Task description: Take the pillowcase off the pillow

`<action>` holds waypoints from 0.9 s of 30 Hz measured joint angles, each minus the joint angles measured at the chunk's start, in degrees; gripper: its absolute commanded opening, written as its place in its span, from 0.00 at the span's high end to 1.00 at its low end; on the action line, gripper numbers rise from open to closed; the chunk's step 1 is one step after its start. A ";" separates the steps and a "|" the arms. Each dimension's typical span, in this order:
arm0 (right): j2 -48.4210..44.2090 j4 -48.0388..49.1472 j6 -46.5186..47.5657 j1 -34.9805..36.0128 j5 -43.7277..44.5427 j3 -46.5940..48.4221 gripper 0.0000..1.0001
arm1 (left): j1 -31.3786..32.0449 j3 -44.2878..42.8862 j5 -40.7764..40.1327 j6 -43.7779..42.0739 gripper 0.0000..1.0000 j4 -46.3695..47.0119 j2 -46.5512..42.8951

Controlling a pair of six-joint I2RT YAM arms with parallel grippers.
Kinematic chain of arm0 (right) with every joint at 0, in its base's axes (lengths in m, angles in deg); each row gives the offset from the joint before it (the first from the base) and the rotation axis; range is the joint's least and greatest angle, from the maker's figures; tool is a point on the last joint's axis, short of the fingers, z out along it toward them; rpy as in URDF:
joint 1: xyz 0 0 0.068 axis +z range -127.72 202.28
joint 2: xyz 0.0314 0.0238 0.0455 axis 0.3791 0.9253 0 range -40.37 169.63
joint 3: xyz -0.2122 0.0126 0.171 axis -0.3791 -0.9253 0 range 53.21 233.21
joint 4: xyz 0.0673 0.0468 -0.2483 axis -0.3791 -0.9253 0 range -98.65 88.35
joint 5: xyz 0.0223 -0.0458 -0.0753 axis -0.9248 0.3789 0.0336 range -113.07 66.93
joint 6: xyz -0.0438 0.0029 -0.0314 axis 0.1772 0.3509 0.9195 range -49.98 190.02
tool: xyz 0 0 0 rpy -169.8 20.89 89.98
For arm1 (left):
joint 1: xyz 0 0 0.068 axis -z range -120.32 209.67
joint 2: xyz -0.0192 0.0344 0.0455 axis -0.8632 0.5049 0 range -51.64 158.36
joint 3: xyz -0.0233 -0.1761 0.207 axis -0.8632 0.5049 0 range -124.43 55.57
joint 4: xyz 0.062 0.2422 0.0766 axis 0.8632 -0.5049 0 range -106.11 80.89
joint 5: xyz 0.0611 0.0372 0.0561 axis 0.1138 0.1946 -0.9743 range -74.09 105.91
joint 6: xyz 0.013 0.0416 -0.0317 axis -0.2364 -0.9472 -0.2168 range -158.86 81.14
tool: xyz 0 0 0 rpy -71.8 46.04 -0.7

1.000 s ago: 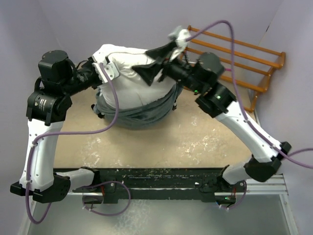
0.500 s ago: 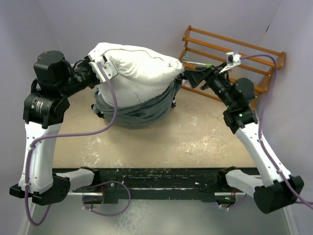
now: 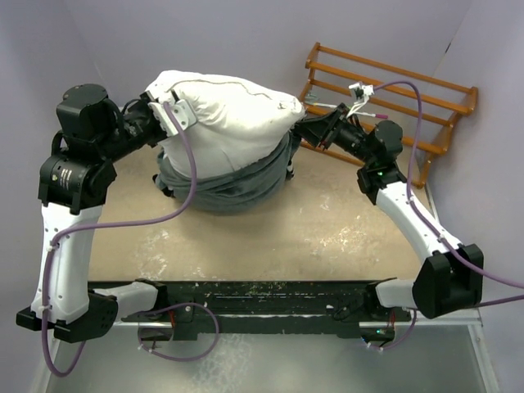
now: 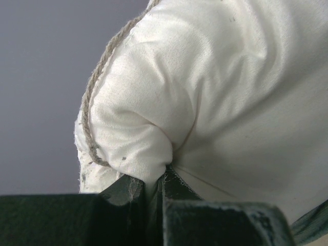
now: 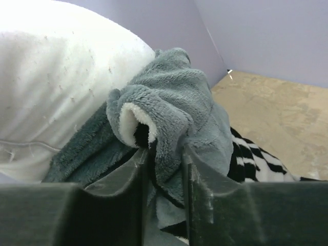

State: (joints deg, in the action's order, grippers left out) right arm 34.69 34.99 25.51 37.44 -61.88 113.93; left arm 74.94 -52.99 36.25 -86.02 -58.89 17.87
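Observation:
The plain white pillow stands at the back of the table, its lower part still inside the bunched grey pillowcase. My left gripper is shut on a pinch of the pillow's white cloth at its upper left corner. On the pillow's right side, my right gripper is shut on a plush grey fold of the pillowcase; zebra stripes show just beyond it. The pillow fills the left of the right wrist view.
An orange wooden rack stands at the back right, just behind my right arm. The tan tabletop stretches in front of the pillow. Grey walls enclose the back and both sides.
My right gripper came down from above the pillow's top right, swung beside the rack, then moved in and closed on the pillowcase's grey edge. The left gripper kept its hold.

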 measured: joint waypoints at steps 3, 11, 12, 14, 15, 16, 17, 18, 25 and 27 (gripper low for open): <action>1.07 2.23 -1.55 0.00 0.15 -0.68 1.00 | 0.00 -0.37 -1.07 0.07 1.00 0.24 0.44; 1.42 -0.61 -1.81 0.17 8.55 -10.23 1.00 | 0.02 -1.44 -7.45 2.32 1.00 4.48 2.84; 1.66 -1.03 -1.77 0.24 9.73 -11.32 1.00 | 0.02 -1.97 -8.35 2.80 1.00 4.90 3.39; 2.56 -1.79 -1.38 0.33 12.02 -13.20 1.00 | 0.02 -2.91 -9.66 3.69 1.00 5.62 4.26; 3.21 -2.29 -1.14 0.50 13.46 -13.97 1.00 | 0.07 -3.32 -10.27 4.13 1.00 5.84 4.63; 3.87 -2.97 -0.87 0.61 14.91 -14.51 1.00 | 0.13 -3.58 -10.80 4.24 1.00 6.01 4.87; 4.61 -3.98 -0.20 0.74 16.92 -14.95 1.00 | 0.15 -3.87 -11.63 4.50 1.00 6.12 5.11; 5.55 -4.96 0.24 0.76 18.93 -15.52 1.00 | 0.15 -4.15 -12.94 4.52 1.00 6.34 5.29; 13.05 -8.90 2.49 5.84 34.05 -17.25 1.00 | 0.35 -5.73 -21.77 4.59 1.00 10.43 7.48; 14.49 -8.81 2.73 8.72 37.81 -17.25 1.00 | 0.35 -6.05 -23.15 4.85 1.00 11.37 8.39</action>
State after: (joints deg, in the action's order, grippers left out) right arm 49.19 26.18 28.24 46.16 -24.06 96.69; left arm 75.29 -59.04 13.10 -81.16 -47.52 26.27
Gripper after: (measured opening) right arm 0.012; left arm 0.070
